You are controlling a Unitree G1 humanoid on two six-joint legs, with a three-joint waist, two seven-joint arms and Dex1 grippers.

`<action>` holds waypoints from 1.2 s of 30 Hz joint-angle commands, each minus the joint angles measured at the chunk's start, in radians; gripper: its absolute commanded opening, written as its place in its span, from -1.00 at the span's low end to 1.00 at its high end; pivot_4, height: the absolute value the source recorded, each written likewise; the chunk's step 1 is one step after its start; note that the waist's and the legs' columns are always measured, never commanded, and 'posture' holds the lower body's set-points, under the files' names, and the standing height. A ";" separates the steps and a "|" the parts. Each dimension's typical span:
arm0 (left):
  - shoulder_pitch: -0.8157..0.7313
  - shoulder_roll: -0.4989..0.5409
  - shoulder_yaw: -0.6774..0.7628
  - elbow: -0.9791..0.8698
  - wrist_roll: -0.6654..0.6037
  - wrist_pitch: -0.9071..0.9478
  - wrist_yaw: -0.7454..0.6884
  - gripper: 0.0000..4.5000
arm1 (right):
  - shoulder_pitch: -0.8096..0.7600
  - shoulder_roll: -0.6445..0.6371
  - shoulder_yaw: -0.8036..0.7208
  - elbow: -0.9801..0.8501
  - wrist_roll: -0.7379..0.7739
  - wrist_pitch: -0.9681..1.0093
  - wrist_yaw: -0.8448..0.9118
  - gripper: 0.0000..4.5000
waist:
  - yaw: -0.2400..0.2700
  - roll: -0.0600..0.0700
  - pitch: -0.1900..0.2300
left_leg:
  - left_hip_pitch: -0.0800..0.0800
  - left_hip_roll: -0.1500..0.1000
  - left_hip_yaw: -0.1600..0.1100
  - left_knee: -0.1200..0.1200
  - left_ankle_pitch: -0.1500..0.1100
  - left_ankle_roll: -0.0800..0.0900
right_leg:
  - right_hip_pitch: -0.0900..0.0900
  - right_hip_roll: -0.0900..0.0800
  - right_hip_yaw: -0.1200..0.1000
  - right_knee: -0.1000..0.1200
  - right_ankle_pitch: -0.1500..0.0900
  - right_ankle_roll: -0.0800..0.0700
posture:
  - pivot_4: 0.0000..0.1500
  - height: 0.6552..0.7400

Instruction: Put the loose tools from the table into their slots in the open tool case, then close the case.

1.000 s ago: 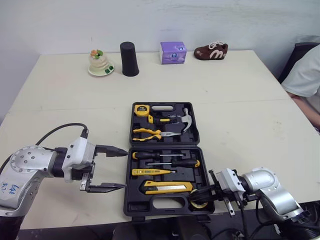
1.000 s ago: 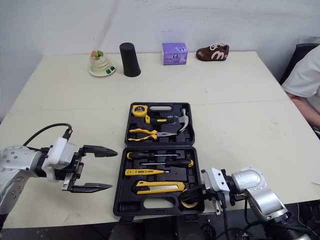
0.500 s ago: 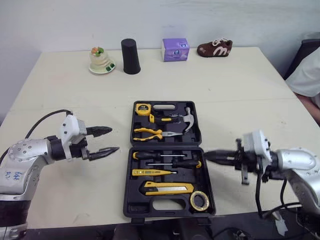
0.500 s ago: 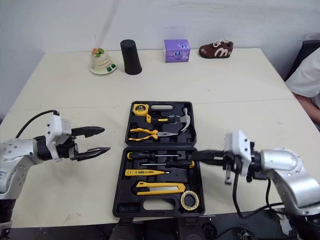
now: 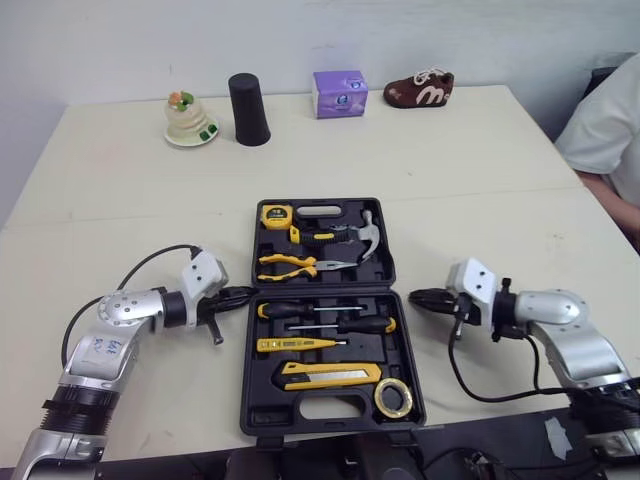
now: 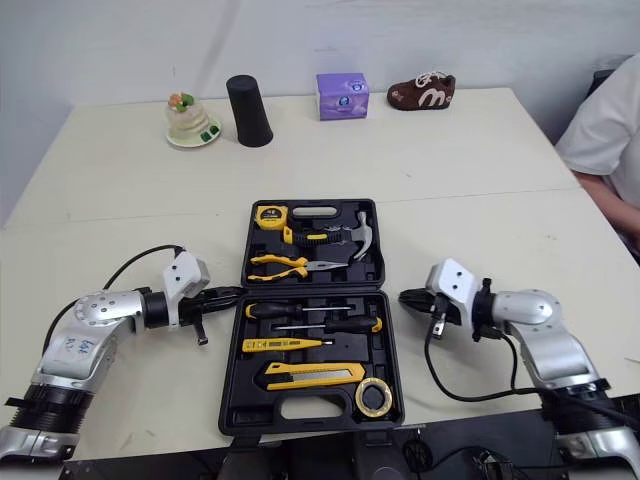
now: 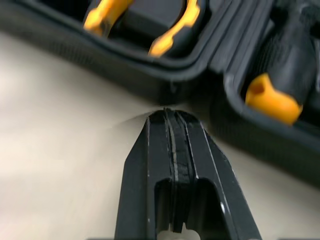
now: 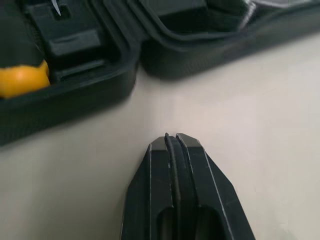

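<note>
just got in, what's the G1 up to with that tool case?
The tool case lies open on the table and its slots look filled, among them the hammer, pliers and tape roll. Both grippers are shut and empty: the left gripper sits at the case's left edge by the hinge, the right gripper just off its right edge. Closing the case is not yet done.

Your head pair looks forward and down from the table's [image 5: 450, 180] near edge, with the whole case [image 5: 330, 408] centred. The two eyes share nearly the same scene, offset slightly sideways. The left wrist cam sits low over the table, looking along the left gripper [image 7: 175, 111], very near the case's left wall where its halves meet. The right wrist cam mirrors that along the right gripper [image 8: 171, 136], at the right wall.
</note>
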 commanded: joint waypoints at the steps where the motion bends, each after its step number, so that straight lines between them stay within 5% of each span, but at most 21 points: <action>1: -0.013 -0.025 -0.026 -0.025 0.007 -0.006 -0.006 -0.99 | -0.041 0.039 0.026 0.014 -0.018 -0.010 -0.004 -1.00 | -0.003 0.000 0.000 | 0.000 0.000 0.000 0.000 0.001 0.000 | 0.000 0.000 0.000 0.000 0.001 -0.001 | 1.00 1.00; 15: 0.033 -0.076 -0.010 -0.082 0.041 0.025 0.074 -0.99 | -0.168 0.032 0.036 0.148 -0.066 -0.036 0.084 -1.00 | 0.009 0.000 0.000 | 0.000 0.000 0.001 0.000 0.004 0.002 | 0.001 0.001 0.003 -0.001 0.005 0.001 | 1.00 1.00; 17: 0.037 -0.061 0.022 -0.076 0.031 0.046 0.083 -0.71 | -0.169 0.013 0.017 0.149 -0.043 -0.003 0.110 -1.00 | 0.009 0.000 0.000 | 0.000 0.000 0.001 0.000 0.004 0.001 | 0.000 0.001 0.003 0.000 0.005 0.001 | 1.00 1.00; 23: 0.086 -0.006 0.207 -0.046 -0.055 0.028 0.072 0.41 | -0.154 -0.095 -0.108 0.147 0.000 0.093 0.078 0.08 | 0.004 0.000 0.000 | 0.000 0.002 0.001 -0.001 0.004 0.001 | -0.001 0.002 0.004 -0.001 0.004 0.000 | 1.00 1.00; 26: 0.072 0.057 0.262 -0.081 -0.055 0.202 0.141 1.00 | -0.169 -0.143 -0.187 0.063 0.058 0.366 0.005 0.76 | -0.002 0.000 0.000 | -0.001 0.002 0.001 -0.001 0.004 0.001 | -0.002 0.002 0.004 -0.001 0.004 -0.001 | 1.00 1.00; 27: 0.050 0.064 0.277 -0.091 -0.081 0.260 0.154 1.00 | -0.177 -0.157 -0.192 0.031 0.070 0.465 -0.015 0.99 | -0.004 0.000 0.000 | -0.001 0.002 0.001 -0.001 0.004 0.001 | -0.002 0.002 0.004 -0.001 0.004 -0.001 | 1.00 1.00; 36: -0.327 0.050 0.220 -0.221 -0.301 1.018 0.315 1.00 | -0.477 -0.095 -0.199 -0.054 0.227 1.251 -0.196 0.99 | -0.017 0.001 0.000 | -0.003 0.000 0.001 -0.001 0.004 0.000 | -0.003 0.003 0.005 0.000 0.006 0.000 | 1.00 1.00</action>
